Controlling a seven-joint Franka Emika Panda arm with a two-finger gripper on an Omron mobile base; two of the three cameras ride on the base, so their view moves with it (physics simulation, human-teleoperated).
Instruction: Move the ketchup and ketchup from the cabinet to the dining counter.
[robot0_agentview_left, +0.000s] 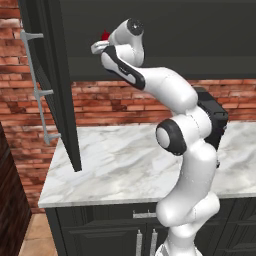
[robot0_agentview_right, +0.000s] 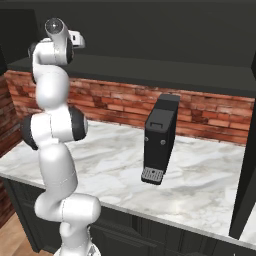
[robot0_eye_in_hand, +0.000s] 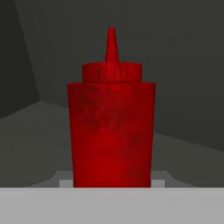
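Observation:
A bright red ketchup (robot0_eye_in_hand: 111, 127) with a tapered nozzle stands upright on the dark floor of the cabinet (robot0_eye_in_hand: 26, 131), very close in the hand view. Its red tip (robot0_agentview_left: 105, 35) peeks out past the hand in the left base view. My gripper (robot0_agentview_left: 98, 46) is raised inside the open upper cabinet (robot0_agentview_left: 165, 67), with its jaws on either side of the bottle, still open. From the right the hand (robot0_agentview_right: 77, 39) reaches in over the shelf edge. The dining counter is out of view.
The cabinet's tall black door (robot0_agentview_left: 55, 75) with a silver bar handle (robot0_agentview_left: 37, 85) hangs open on the left. Another door (robot0_agentview_right: 247, 185) stands open on the right. A black coffee machine (robot0_agentview_right: 160, 140) sits on the marble worktop (robot0_agentview_left: 115, 165) below, against the brick wall.

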